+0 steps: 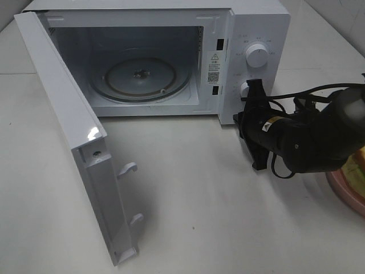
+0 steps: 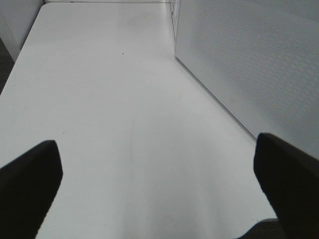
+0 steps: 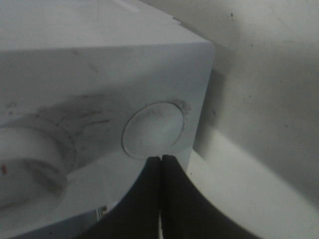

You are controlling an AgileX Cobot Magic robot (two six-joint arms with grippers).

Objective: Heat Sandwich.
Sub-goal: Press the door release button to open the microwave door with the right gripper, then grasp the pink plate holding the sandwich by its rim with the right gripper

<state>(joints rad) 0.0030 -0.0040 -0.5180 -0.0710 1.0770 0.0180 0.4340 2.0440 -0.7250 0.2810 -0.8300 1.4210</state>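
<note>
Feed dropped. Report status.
Left gripper open, empty. Right gripper shut, at round lower button of white microwave. Yellow-orange sandwich on round pink plate, outside. White door open.

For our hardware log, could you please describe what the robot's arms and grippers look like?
The right arm is glossy black and rounded, with black cables looping over it and a small yellow label near the wrist. The right gripper is black and tapering; the left gripper is black, broad and blunt-tipped.

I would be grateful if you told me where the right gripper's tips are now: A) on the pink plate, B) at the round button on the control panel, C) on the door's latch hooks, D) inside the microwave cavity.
B: the right wrist view shows the right gripper, shut, at the edge of the round button.
</note>
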